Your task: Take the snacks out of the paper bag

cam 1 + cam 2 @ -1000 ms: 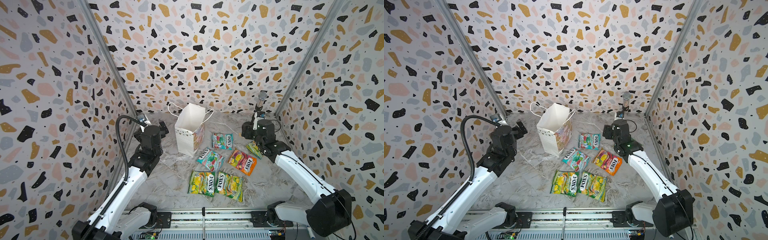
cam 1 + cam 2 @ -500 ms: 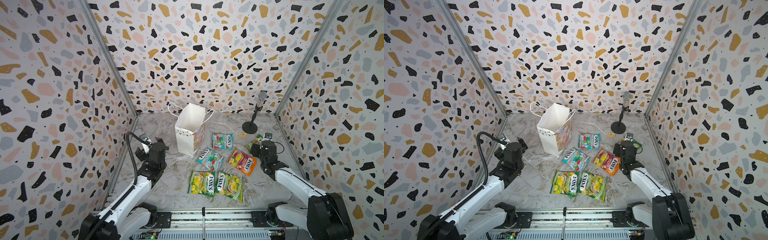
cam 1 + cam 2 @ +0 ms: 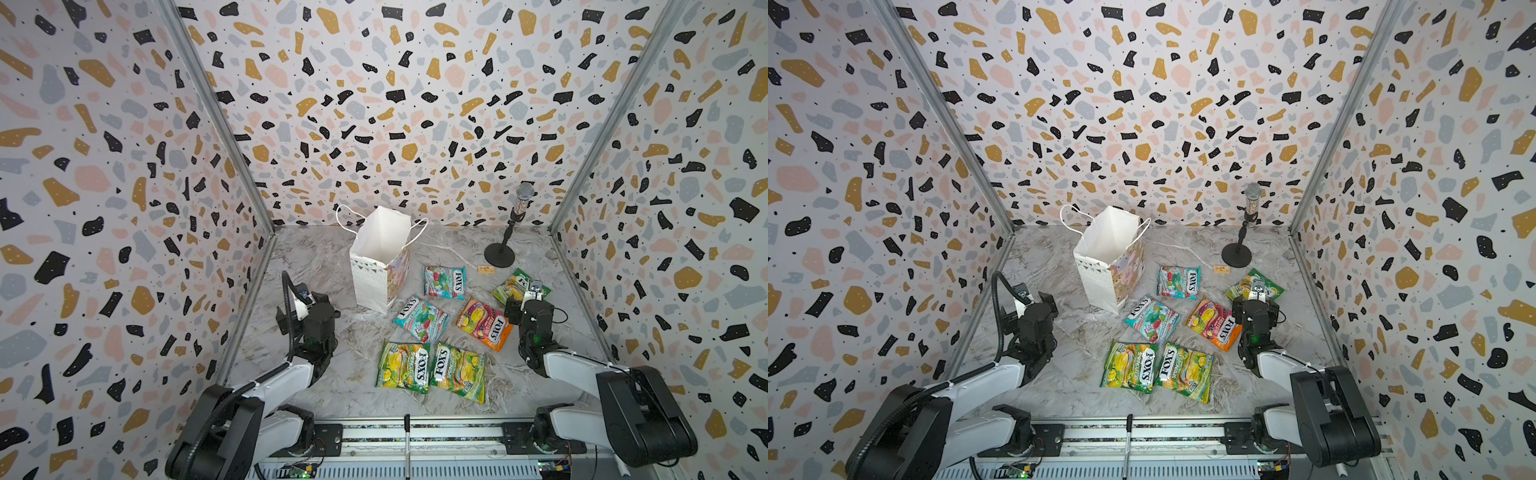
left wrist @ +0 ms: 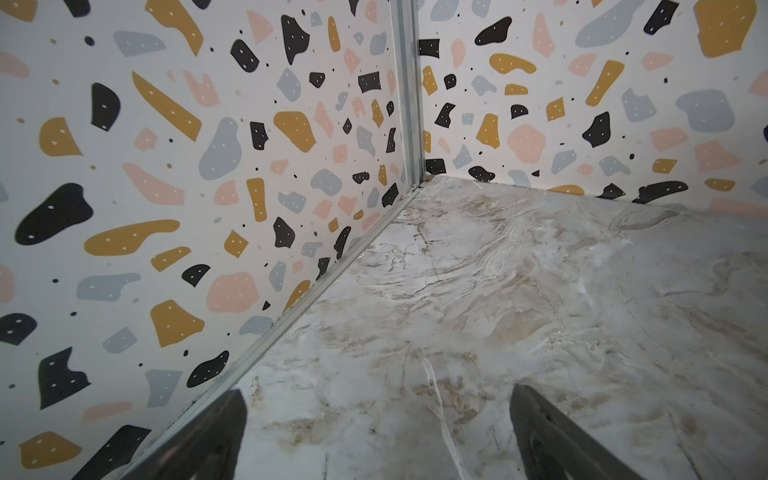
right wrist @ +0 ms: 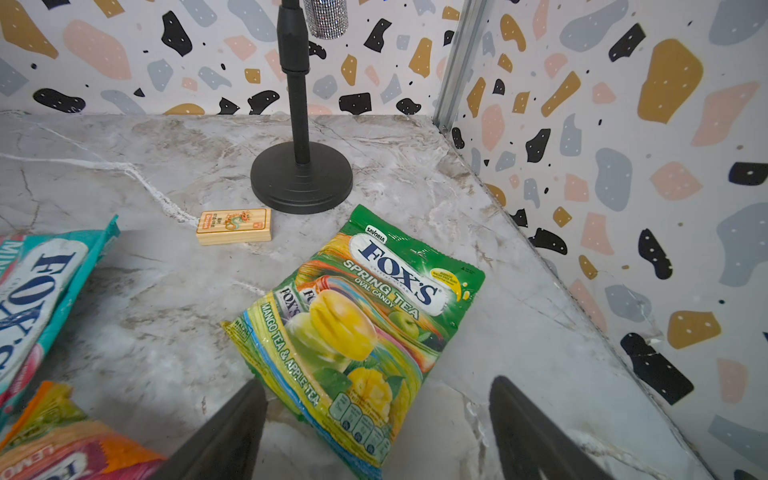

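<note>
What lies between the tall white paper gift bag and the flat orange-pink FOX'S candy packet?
A flat teal-red plastic FOX'S packet lies between the white paper bag and the orange-pink packet; both top views show it.

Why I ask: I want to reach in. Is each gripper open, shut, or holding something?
Left gripper: open, holding nothing.
Right gripper: open, holding nothing; the green packet lies on the table, ahead of and below its tips.

The snacks [image 5: 357, 328] are glossy, crinkled plastic. The paper bag [image 3: 368, 286] looks matt, the table [image 4: 498, 291] smooth and marble-veined. The small block [image 5: 234, 225] is wood.
</note>
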Controlling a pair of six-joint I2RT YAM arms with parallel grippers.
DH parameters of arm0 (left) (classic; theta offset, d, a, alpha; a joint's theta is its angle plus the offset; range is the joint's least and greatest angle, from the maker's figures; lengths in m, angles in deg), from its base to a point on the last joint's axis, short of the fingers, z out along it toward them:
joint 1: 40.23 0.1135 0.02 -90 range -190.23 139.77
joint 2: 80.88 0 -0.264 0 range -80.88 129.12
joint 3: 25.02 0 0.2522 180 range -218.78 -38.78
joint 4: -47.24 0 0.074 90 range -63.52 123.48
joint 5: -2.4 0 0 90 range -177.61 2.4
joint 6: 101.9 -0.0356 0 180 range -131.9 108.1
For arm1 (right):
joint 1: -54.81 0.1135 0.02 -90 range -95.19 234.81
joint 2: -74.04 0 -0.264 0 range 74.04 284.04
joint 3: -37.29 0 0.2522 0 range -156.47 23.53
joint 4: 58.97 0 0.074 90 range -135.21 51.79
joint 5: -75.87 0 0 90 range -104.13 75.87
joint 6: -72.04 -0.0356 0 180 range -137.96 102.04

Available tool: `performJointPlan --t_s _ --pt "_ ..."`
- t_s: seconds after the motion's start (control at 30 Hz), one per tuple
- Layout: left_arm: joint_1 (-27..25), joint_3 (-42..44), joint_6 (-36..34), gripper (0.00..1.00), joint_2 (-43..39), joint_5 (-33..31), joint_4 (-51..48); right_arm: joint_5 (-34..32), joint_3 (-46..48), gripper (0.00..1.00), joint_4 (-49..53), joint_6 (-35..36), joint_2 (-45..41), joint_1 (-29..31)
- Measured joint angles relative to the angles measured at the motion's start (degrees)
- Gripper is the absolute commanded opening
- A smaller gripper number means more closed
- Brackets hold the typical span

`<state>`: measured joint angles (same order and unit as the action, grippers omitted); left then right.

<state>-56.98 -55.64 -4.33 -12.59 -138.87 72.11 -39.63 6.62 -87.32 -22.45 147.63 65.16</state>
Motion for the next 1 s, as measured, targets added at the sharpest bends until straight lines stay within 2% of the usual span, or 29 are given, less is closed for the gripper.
performJointPlan --t_s 0.3,0.37,0.53,0.77,1.0 --pt "8.1 5.1 -4.2 1.0 4.4 12.9 13.8 4.5 5.4 0.87 -13.8 3.1 1.0 -0.8" --pt "8.8 6.6 -4.6 1.0 5.1 16.0 17.9 6.0 6.3 0.87 -16.6 3.5 1.4 -1.2" --pt "9.1 7.1 -5.5 1.0 7.3 20.8 21.1 10.4 9.2 0.87 -25.4 3.7 2.4 -2.9" --pt "9.2 7.3 -6.5 1.0 10.1 24.2 26.1 14.1 10.4 0.88 -32.3 3.7 6.3 -4.0" --pt "9.2 8.1 -6.7 1.0 12.9 24.2 28.8 15.5 10.4 0.9 -35.3 3.7 9.0 -4.1"
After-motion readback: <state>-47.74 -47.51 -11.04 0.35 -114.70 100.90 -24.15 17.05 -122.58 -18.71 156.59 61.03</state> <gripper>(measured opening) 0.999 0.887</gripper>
